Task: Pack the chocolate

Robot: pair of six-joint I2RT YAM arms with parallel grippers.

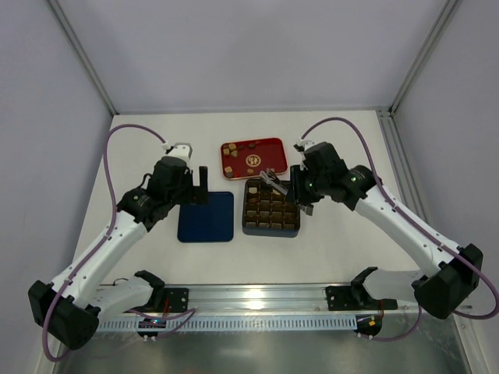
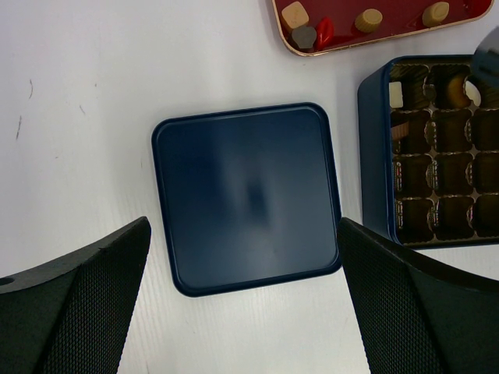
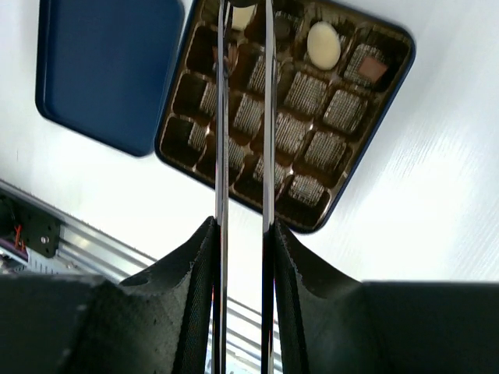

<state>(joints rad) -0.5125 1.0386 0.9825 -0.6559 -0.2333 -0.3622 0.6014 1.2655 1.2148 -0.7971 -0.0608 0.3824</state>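
Note:
Several chocolate pieces (image 1: 232, 147) lie on the red tray (image 1: 273, 145); the left wrist view shows tan round ones (image 2: 368, 19) there. The dark gridded box (image 1: 270, 232) holds a white oval piece (image 3: 323, 44) and a brown square piece (image 3: 373, 68). My right gripper (image 3: 243, 226) is shut on metal tongs (image 3: 221, 117), whose blades reach over the box's far row. A dark piece (image 3: 242, 15) sits between the tong tips; whether it is pinched I cannot tell. My left gripper (image 2: 243, 234) hangs open above the blue lid (image 2: 245, 195), holding nothing.
The blue lid (image 1: 206, 216) lies flat just left of the box, and the red tray is behind the box. A metal rail (image 1: 257, 300) runs along the near table edge between the arm bases. White walls enclose the table.

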